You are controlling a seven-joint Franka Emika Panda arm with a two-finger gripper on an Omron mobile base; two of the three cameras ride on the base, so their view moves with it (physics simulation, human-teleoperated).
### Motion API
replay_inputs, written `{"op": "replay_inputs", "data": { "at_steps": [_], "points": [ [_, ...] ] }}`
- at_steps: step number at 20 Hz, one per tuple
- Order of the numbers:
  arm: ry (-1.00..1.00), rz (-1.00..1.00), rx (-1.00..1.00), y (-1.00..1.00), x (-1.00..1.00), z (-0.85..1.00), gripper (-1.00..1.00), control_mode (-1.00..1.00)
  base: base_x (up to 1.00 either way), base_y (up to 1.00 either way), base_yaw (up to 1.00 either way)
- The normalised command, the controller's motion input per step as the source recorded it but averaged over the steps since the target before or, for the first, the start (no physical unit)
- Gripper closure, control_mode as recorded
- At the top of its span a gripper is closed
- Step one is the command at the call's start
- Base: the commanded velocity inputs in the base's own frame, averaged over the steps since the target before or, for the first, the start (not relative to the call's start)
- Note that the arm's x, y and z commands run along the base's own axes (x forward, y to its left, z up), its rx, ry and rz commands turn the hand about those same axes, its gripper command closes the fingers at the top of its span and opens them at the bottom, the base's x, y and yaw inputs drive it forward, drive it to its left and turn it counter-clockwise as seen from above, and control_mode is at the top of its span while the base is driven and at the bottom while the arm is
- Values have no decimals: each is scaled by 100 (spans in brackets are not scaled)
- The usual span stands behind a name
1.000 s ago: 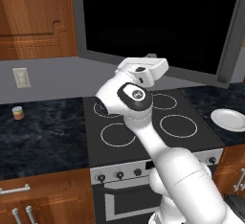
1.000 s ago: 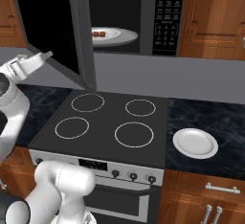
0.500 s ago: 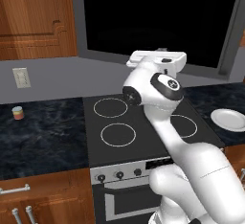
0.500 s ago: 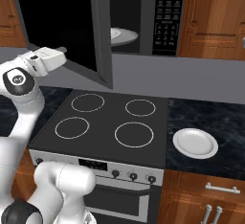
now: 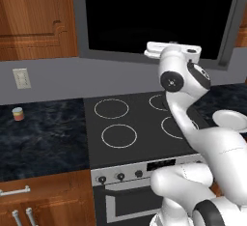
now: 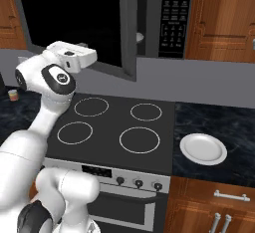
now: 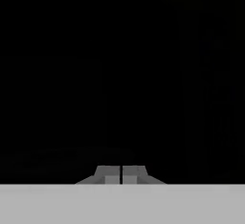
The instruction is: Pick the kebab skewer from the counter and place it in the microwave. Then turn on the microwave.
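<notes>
The microwave [image 6: 164, 18] is hanging above the stovetop [image 6: 117, 127], its black glass door [image 5: 159, 17] nearly swung shut; the skewer cannot be made out behind it. The gripper [image 7: 121, 174] is pressing close against that door, jaws together, holding nothing. A white plate [image 6: 202, 148] is resting on the counter [image 6: 219, 127].

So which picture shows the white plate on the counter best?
The right base view: the whole white plate lies in plain sight beside the stove. The left base view catches just part of the plate behind the robot's arm.
</notes>
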Motion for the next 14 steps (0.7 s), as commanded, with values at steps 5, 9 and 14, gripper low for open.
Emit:
{"op": "replay_inputs", "data": {
  "at_steps": [5, 9, 14],
  "points": [
    [0, 18, 10, -23, 54, 12, 100, -100, 0, 0, 0],
    [2, 17, 8, -14, 53, 11, 100, -100, 0, 0, 0],
    [2, 17, 9, -13, 51, 15, 100, -100, 0, 0, 0]
  ]
}}
